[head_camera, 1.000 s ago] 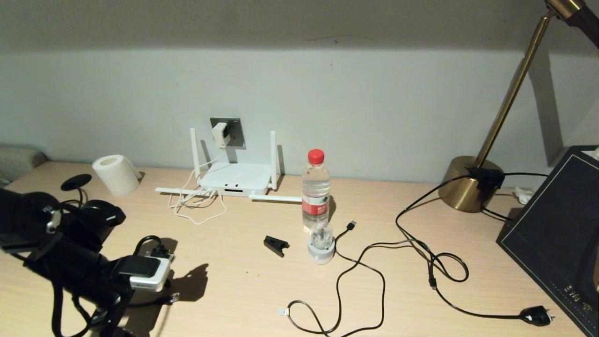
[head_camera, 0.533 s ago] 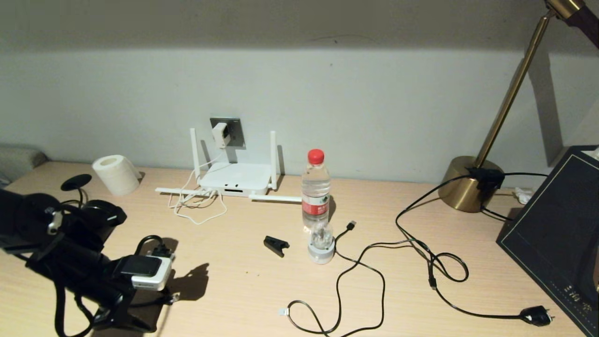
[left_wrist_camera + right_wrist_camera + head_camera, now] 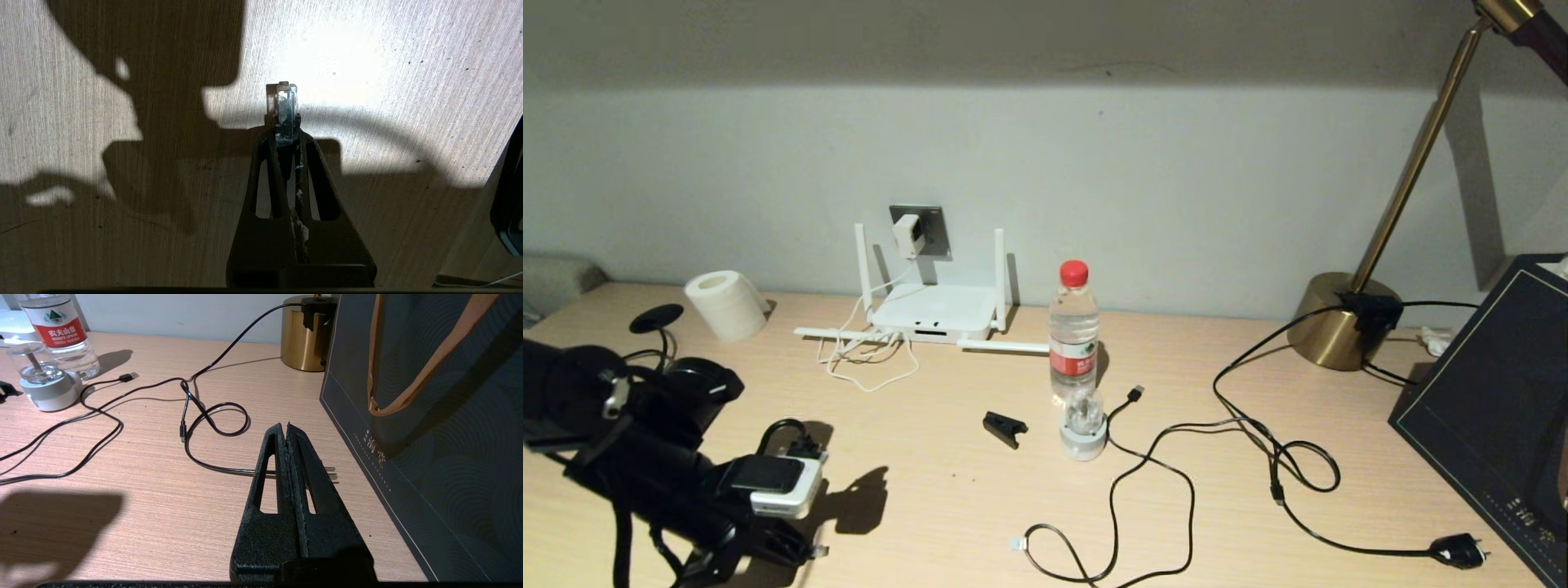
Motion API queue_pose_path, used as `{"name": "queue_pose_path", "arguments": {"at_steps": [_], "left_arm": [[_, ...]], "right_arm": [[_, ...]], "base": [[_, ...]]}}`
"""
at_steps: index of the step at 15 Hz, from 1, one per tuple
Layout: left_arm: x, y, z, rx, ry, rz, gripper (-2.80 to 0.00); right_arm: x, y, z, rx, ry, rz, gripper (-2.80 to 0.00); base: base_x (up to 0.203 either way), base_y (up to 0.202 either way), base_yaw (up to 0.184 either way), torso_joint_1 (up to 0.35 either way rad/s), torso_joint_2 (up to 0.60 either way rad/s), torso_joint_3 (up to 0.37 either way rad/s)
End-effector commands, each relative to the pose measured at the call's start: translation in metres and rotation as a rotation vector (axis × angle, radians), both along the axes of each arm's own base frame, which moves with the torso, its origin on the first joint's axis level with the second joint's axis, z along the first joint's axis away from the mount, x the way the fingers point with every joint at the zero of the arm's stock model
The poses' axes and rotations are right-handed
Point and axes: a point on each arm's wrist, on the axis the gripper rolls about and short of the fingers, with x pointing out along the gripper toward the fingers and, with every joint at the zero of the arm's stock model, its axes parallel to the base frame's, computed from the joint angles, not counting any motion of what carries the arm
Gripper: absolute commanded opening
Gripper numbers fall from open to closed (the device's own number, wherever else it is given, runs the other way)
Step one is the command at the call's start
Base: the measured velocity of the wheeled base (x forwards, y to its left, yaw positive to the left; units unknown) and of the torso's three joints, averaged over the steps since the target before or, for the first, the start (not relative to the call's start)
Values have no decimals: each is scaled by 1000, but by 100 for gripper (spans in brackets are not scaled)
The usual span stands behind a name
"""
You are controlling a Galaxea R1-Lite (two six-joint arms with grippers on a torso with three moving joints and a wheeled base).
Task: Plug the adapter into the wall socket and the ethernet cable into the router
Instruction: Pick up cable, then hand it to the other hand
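The white adapter (image 3: 906, 234) sits in the grey wall socket (image 3: 929, 231), and its white cord hangs down to the router (image 3: 931, 314). The router lies flat against the wall with two antennas upright and two lying on the desk. My left gripper (image 3: 805, 552) is low over the desk's front left, shut on the ethernet cable's clear connector (image 3: 285, 106), which sticks out past the fingertips. The rest of that cable is hidden under the arm. My right gripper (image 3: 284, 426) is shut with nothing in it, beside the dark bag (image 3: 429, 416).
A water bottle (image 3: 1073, 331), a small white-based dome (image 3: 1083, 425) and a black clip (image 3: 1005, 428) stand mid-desk. A black USB cable (image 3: 1135, 393) and a black mains plug (image 3: 1458, 551) trail at right. A paper roll (image 3: 725, 304) sits at back left, a brass lamp (image 3: 1339, 320) at back right.
My left gripper has closed on the clear connector. Nothing else has moved.
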Motion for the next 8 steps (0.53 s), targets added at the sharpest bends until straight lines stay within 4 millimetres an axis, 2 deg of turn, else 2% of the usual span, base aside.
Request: {"name": "queue_pose_path", "arguments": {"at_steps": [1,4,6,8], "left_arm": [[-3,-1,7,3,-28,-12,-280],[-18,-15,43,15,-187,-73,-280],[-28,-40,63,-25,-289,-171,-280],[-23,-62,78,-63,-435,-263,-280]], "right_arm": [[3,0,-10,-1,36,1,-280],[3,0,-10,-1,36,1,-280],[3,0,-10,-1,36,1,-280],[3,0,-10,-1,36,1,-280]], "base": [[0,0,0,0,0,0],[0,0,0,0,0,0],[0,0,0,0,0,0],[0,0,0,0,0,0]]}}
